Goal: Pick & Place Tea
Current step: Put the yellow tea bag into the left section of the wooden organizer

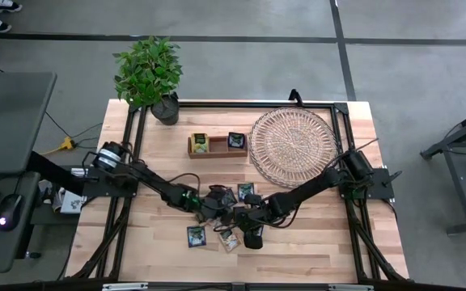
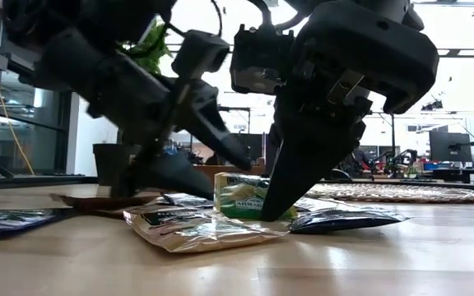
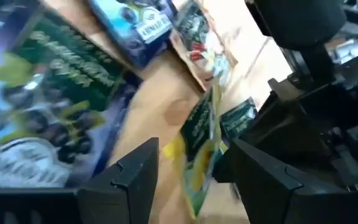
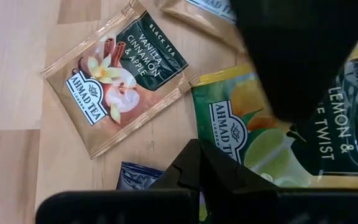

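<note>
The pale wooden table (image 1: 314, 250) has bare board along its near edge and both near corners — the open room. The round woven wicker tray (image 1: 293, 136) lies at the far right, the narrow wooden compartment box (image 1: 215, 145) just left of it. Both dark arms meet at the table's middle over the scattered tea sachets (image 1: 196, 236). The left gripper (image 3: 194, 180) is spread, straddling an on-edge yellow-green sachet (image 3: 199, 146) without clamping it. The right gripper (image 4: 194, 171) is closed on that sachet's edge. Only the right wrist view reads a beige vanilla-cinnamon sachet (image 4: 120, 74) — flat on wood.
</note>
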